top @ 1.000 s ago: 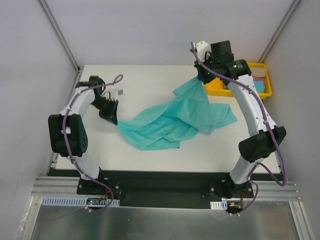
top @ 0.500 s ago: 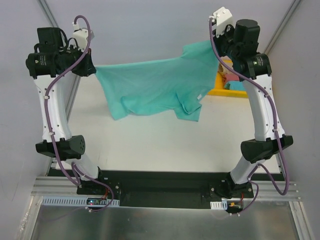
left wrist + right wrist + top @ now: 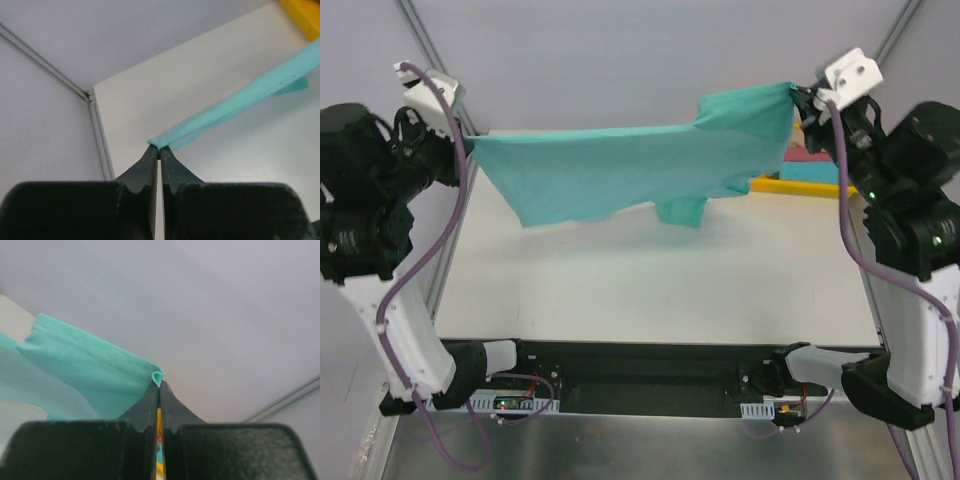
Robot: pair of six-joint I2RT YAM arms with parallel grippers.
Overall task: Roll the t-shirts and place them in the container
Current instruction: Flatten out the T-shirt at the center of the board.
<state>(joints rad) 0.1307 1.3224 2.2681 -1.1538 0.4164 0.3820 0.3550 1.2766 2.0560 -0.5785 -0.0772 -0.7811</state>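
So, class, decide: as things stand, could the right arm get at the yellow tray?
Probably not. The right gripper is shut on the hem of the sea-green t-shirt, which hangs stretched across to the left gripper. The raised shirt also partly hides the yellow tray.

A white surface [image 3: 650, 290] fills the middle of the enclosure. Plain pale grey walls [image 3: 620, 50] stand behind it and on both sides, with slanting aluminium posts [image 3: 414, 28] rising from its far corners. A black base plate [image 3: 650, 365] runs along its near edge, with a brushed metal sheet [image 3: 650, 450] beyond that. The light is soft and even.
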